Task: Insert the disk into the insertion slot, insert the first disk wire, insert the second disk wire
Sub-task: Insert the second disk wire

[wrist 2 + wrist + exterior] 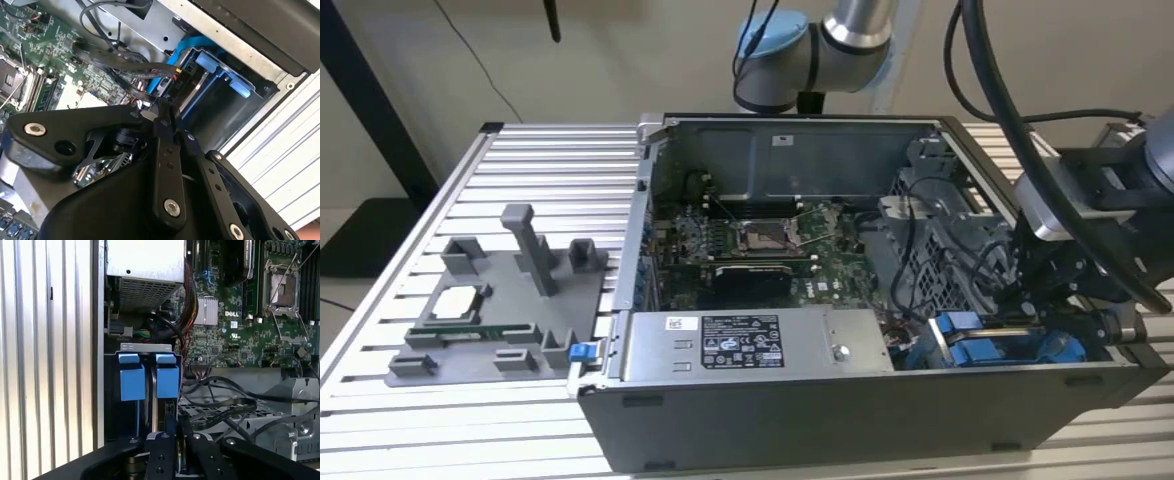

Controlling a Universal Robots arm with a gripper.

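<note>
- Your disk (161,405) sits on edge inside the insertion slot (147,347), at the corner of the open computer case (854,400) just beside the power-supply box (754,345). In the first wrist view you see its silvery edge running between two bright blue carrier tabs (132,377).
- In the exterior view the slot's blue plastic (994,350) shows at the case corner on the exterior view's right, next to the power-supply box.
- Your gripper (172,432) hangs directly over the disk's edge, its fingers (161,452) drawn close together. Whether they pinch anything there, you cannot tell.
- In the second wrist view the gripper (162,107) points its tips at a bundle of dark cables (120,62) beside the blue bay.
- More black cables (220,405) loop across the grey metal cage next to the slot.
- Further from the slot, the green motherboard (747,240) lies flat in the case with its square CPU socket (761,235) open.
- The case rests on a ribbed metal table (547,160).
- On the table, beyond the power-supply box from the slot, a grey fixture tray (494,300) holds a chip and a memory stick.
</note>
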